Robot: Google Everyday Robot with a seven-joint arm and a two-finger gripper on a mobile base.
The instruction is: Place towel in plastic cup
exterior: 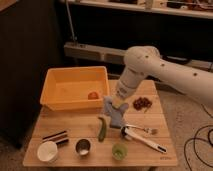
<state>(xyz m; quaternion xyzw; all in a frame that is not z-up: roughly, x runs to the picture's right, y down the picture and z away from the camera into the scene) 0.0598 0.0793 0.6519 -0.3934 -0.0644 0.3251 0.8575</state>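
The towel (116, 116), a floppy grey-blue cloth, hangs from my gripper (115, 103), which is shut on its top edge. It dangles just above the table's middle, beside the yellow bin's right front corner. The plastic cup (119, 150), small, round and green, stands near the table's front edge, below the towel and a short way in front of it. My white arm (150, 65) reaches in from the right.
A yellow bin (55, 100) holding a red object (93, 95) sits at the back left. Along the front stand a white cup (48, 151) and a metal cup (82, 147). A green pepper (102, 129), a white utensil (143, 138), dark grapes (142, 103) and dark sticks (55, 136) lie on the wooden table (165, 122).
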